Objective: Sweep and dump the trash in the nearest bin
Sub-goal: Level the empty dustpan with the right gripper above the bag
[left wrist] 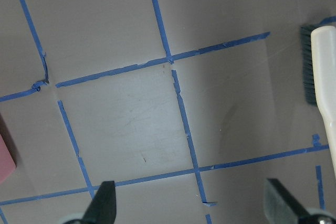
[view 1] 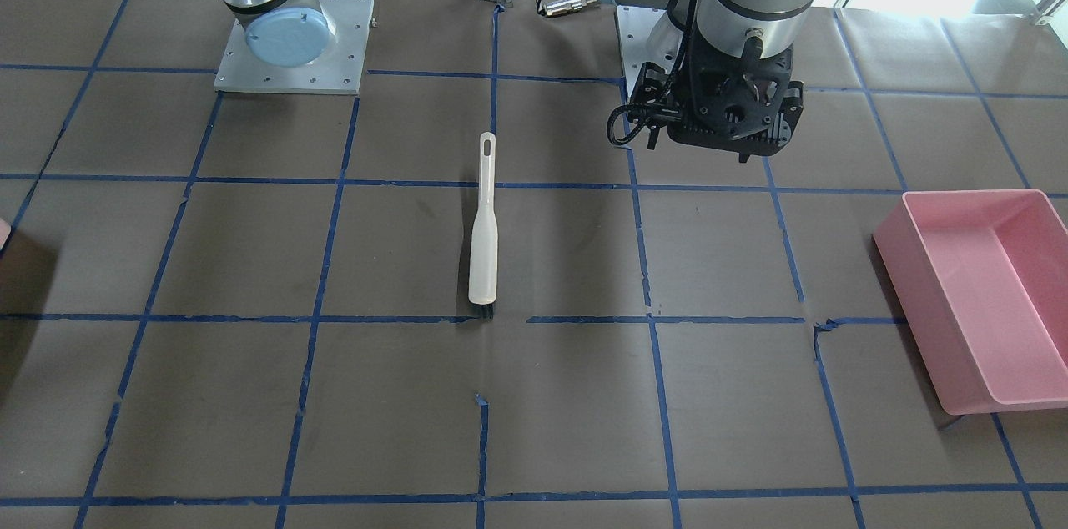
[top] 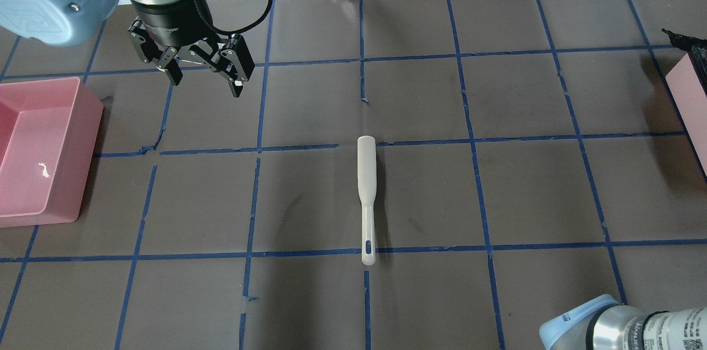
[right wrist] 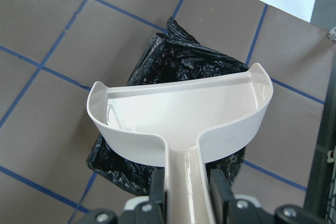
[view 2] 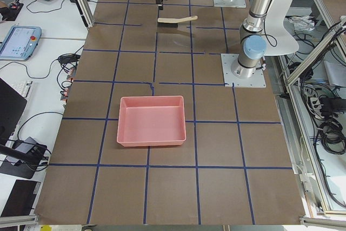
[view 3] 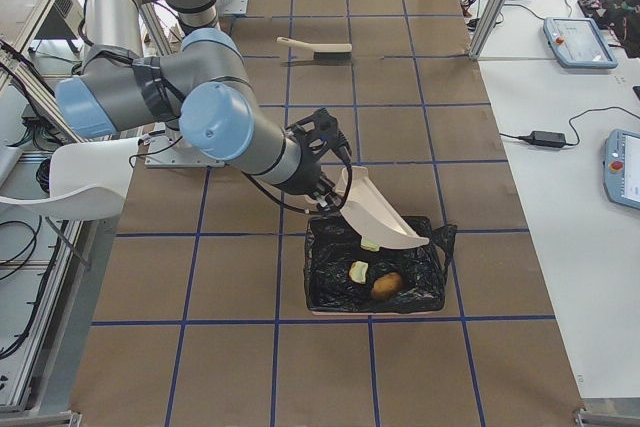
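Trash: three lumps lay in or over the black-lined bin [view 3: 428, 247] at the table's end on the robot's right.
Orange-tan piece [view 3: 386, 287]: it rested on the liner at the bottom of the bin.
Pale chunk [view 3: 358, 271]: it sat just beside the orange-tan piece, also on the liner.
Second pale chunk [view 3: 370, 244]: it showed right at the dustpan's lower lip; whether it touched the lip or the liner could not be told.
Dustpan [right wrist: 178, 119]: white, it was tilted mouth-down over the bin, and its inside looked bare in the right wrist view.
Right gripper [right wrist: 189, 192]: its fingers were clamped on the dustpan's handle from both sides, holding the pan above the bin.
Brush [top: 367, 195]: cream-coloured with dark bristles, it lay flat near the middle of the table, handle toward the robot, well apart from both bins and both grippers.
Left gripper [top: 207, 82]: it hung above the table with its fingers spread wide and nothing between them, between the brush and the pink bin.
Pink bin [top: 83, 118]: it stood at the robot's left end of the table, unlined, with no trash visible in it.
Table [view 1: 250, 395]: it was covered in brown paper with a grid of blue tape.
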Robot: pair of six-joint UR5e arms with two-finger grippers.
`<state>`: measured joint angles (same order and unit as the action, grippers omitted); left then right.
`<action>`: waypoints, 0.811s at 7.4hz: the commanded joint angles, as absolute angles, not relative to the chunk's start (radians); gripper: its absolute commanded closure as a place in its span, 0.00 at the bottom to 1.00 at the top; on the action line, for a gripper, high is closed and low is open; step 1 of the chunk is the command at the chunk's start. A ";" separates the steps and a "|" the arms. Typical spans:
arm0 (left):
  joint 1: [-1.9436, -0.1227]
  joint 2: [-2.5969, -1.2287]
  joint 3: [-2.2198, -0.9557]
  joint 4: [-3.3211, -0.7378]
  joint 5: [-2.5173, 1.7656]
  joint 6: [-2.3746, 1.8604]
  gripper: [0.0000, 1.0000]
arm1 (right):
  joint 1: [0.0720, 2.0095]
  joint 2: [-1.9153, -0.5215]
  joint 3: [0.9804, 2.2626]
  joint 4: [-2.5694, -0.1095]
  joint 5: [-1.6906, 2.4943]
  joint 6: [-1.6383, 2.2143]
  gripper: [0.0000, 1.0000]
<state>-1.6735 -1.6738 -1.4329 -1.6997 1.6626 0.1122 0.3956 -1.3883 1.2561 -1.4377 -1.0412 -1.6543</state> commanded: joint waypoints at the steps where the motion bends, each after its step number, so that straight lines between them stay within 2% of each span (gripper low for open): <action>1: -1.674 -1.674 -1.434 -1.700 1.664 0.112 0.00 | 0.497 -1.391 1.311 -1.439 -1.034 -1.579 1.00; 4: -1.674 -1.674 -1.434 -1.698 1.663 0.112 0.00 | 0.652 -1.411 1.389 -1.456 -0.985 -1.456 1.00; 6: -1.671 -1.672 -1.431 -1.694 1.657 0.112 0.00 | 0.775 -1.425 1.440 -1.570 -0.968 -1.291 1.00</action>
<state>-1.6728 -1.6732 -1.4330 -1.6952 1.6591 0.1122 0.6895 -1.4173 1.4065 -1.5054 -0.9775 -1.3961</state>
